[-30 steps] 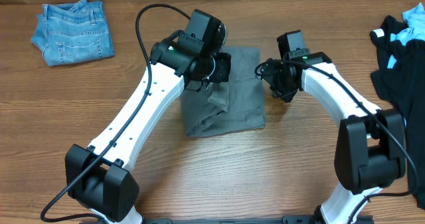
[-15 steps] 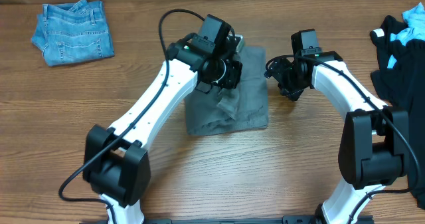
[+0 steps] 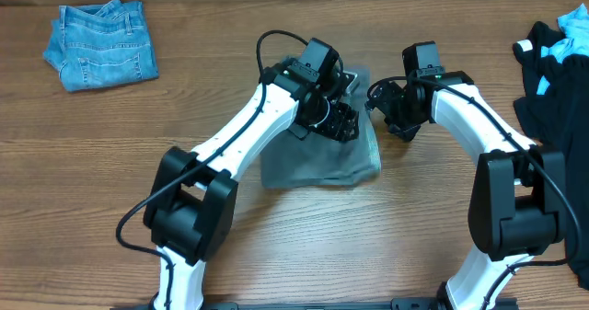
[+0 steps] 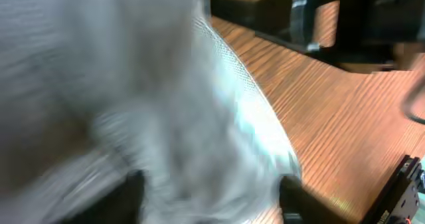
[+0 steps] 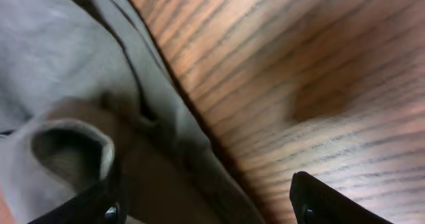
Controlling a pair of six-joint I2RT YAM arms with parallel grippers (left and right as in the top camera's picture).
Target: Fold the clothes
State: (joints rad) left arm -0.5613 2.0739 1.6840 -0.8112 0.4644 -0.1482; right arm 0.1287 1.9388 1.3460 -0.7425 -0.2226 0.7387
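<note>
Over grey trousers (image 3: 317, 163), left arm (image 3: 248, 131) outstretched; right arm (image 3: 479, 117) bent alongside

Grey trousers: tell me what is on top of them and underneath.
The left gripper sits over the grey trousers' upper right part, hiding that cloth. Around them only bare wooden table shows; whatever lies beneath is covered.

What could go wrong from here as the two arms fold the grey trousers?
The left gripper and right gripper sit close together at the right edge of the grey trousers and might collide. The open right gripper lies half over bare table, so it might close on little cloth.
</note>
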